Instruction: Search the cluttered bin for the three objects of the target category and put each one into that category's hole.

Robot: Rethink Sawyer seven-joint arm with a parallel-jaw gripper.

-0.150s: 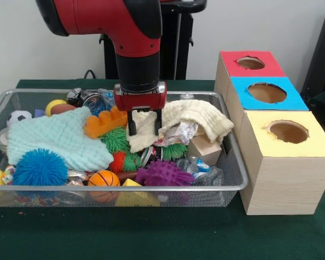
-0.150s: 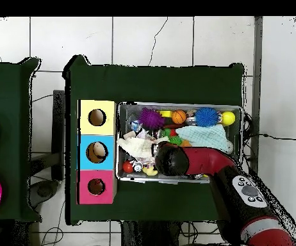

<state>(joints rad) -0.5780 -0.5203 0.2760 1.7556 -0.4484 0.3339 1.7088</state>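
Observation:
My gripper [image 1: 145,128] reaches down into the middle of the wire bin [image 1: 151,187]. Its fingers stand apart, open, on either side of a fold of the cream cloth [image 1: 197,115], which drapes off to the right. An orange toy brick [image 1: 104,122] lies just left of the fingers, and a green spiky ball [image 1: 116,139] sits below them. From overhead the arm covers the gripper; the cream cloth [image 2: 138,146] shows beside it. Three boxes stand in a row beside the bin, with a red hole [image 1: 251,63], a blue hole [image 1: 267,92] and a yellow hole [image 1: 288,131].
The bin also holds a mint cloth [image 1: 59,142], a blue spiky ball [image 1: 39,168], a purple spiky ball [image 1: 163,174], a small basketball [image 1: 103,179], a wooden block [image 1: 205,148], a soccer ball [image 1: 18,117], yellow balls and crumpled wrappers. Something pale lies inside the blue hole [image 2: 97,152].

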